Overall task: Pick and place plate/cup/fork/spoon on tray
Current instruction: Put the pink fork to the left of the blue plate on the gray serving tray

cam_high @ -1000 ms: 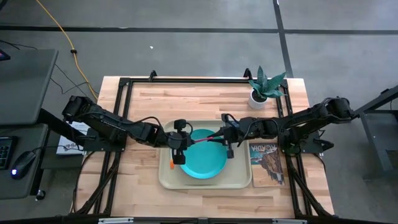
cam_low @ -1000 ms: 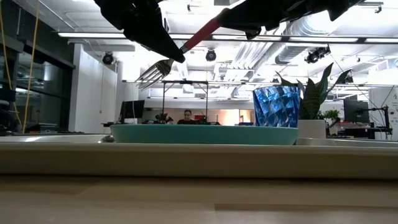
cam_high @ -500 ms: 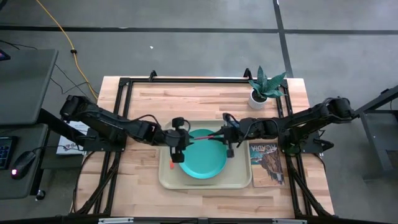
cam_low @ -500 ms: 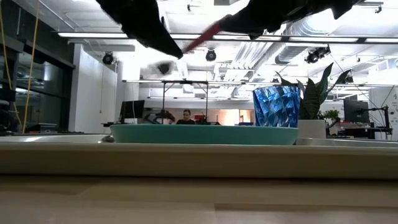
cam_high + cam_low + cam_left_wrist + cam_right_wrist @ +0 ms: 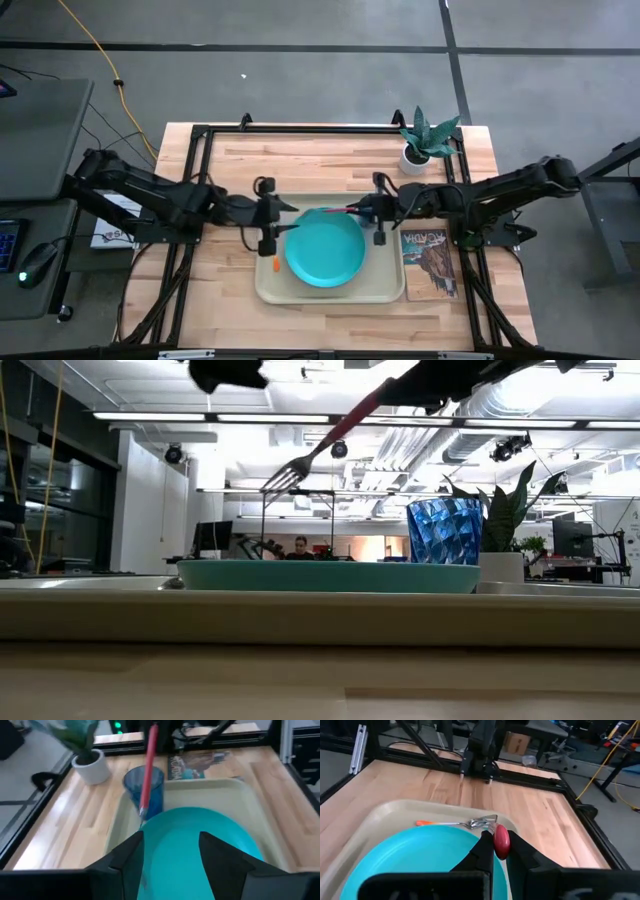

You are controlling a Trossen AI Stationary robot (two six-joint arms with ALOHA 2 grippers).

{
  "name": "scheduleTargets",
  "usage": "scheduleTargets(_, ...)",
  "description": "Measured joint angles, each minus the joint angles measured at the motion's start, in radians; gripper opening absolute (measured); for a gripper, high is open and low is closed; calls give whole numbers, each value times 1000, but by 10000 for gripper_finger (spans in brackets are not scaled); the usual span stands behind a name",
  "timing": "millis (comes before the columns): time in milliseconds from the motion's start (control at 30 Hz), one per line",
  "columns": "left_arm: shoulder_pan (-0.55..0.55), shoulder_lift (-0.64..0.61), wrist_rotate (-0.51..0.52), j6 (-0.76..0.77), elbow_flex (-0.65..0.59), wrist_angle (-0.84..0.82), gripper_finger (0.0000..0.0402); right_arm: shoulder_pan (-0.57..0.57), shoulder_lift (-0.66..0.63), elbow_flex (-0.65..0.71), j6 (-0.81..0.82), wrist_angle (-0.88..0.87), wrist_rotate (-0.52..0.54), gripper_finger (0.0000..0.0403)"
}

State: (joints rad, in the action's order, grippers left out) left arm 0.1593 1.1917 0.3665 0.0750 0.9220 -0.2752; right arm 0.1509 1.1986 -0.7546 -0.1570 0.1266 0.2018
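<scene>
The turquoise plate (image 5: pixel 323 252) lies in the beige tray (image 5: pixel 330 297). The spoon (image 5: pixel 451 823), orange-handled, lies on the tray floor at the plate's left. At the tray's far right corner stands the blue cup (image 5: pixel 145 790). The fork (image 5: pixel 320 448), with a red-pink handle, hangs slanted above the plate, tines lower and toward the left. My right gripper (image 5: pixel 372 213) is shut on it. My left gripper (image 5: pixel 273 228) stands open over the tray's left rim, clear of the fork, with nothing between its fingers. My right gripper pinches the fork's red-pink handle near its free end (image 5: pixel 501 841) between its two fingers. The fingers come from the table's right, slanting a little down, and lie along the fork. The fork is lifted clear of the plate, its tines (image 5: pixel 283 479) pointing down and left.
A white pot with a green plant (image 5: pixel 425 140) stands at the table's far right. A book (image 5: pixel 428 262) lies right of the tray. Papers (image 5: pixel 108 236) lie at the left edge. Black frame rails (image 5: pixel 300 128) run round the table.
My left gripper has opened, let go of the fork's tine end, and drawn back toward the table's left edge while rising. My right gripper has kept hold of the handle and moved slightly right and up; the fork now hangs from it alone.
</scene>
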Motion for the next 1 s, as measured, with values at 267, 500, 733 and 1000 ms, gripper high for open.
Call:
scheduleTargets(267,-1,-158,41,-33,-322,516,171,0,-90,144,-8,165,99,10)
scheduleTargets(500,-40,-165,40,-120,-537,1068,173,-29,-123,344,-135,846,40,9)
scheduleTargets(733,-97,-58,-32,-132,-580,1435,172,-68,15,326,-136,1114,-130,9)
scheduleTargets(1000,-135,148,-143,-180,-574,1753,173,-68,218,148,-150,1181,-156,9)
